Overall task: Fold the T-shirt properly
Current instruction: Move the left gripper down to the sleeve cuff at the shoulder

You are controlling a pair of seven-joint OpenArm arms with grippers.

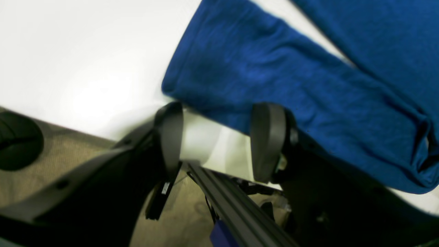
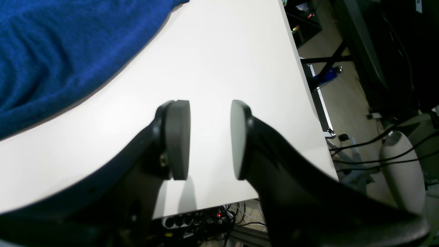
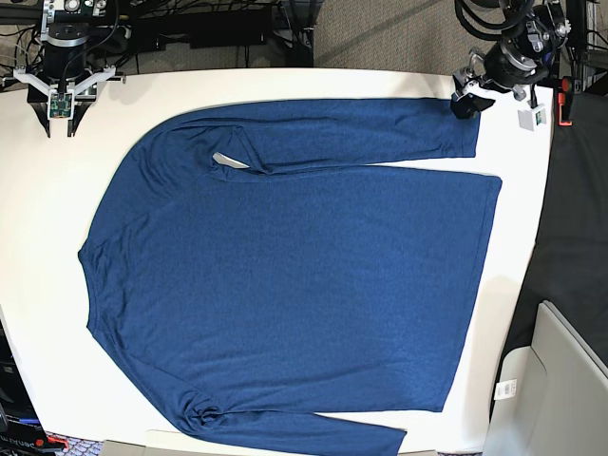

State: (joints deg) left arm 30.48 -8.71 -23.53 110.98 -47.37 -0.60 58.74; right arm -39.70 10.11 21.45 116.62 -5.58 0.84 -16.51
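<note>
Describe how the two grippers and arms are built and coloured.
Both grippers are matte black with two curved fingers, each ending in a flat dark-grey oval pad: the left gripper and the right gripper. In the base view the wrists show silver-white brackets, the right one carrying a small green board, and black cables hang behind the left arm.

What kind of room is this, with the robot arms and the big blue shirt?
Probably a robotics lab or workshop, not a home. A long-sleeved shirt lies spread on a plain white table between two robot arms, and under the table edge there are loose cables and a power strip.
</note>
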